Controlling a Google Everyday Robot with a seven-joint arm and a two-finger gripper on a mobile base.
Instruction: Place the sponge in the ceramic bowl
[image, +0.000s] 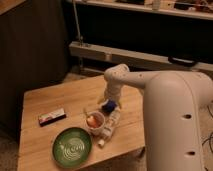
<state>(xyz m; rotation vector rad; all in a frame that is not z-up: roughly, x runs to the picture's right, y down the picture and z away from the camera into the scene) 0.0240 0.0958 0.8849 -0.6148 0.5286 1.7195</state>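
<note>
The sponge (109, 105) is a small blue pad near the middle right of the wooden table (55, 102), just right of a white mug. My gripper (106, 102) comes down from the white arm right over the sponge, at its upper edge. The ceramic bowl (72, 146) is a round green dish with pale spiral lines at the table's front, left and forward of the sponge and apart from the gripper.
A white mug (94, 121) with orange contents stands between sponge and bowl. A white bottle-like object (109, 129) lies beside the mug. A flat dark box (52, 116) with a red-white label lies at the left. A metal rail (140, 56) runs behind the table.
</note>
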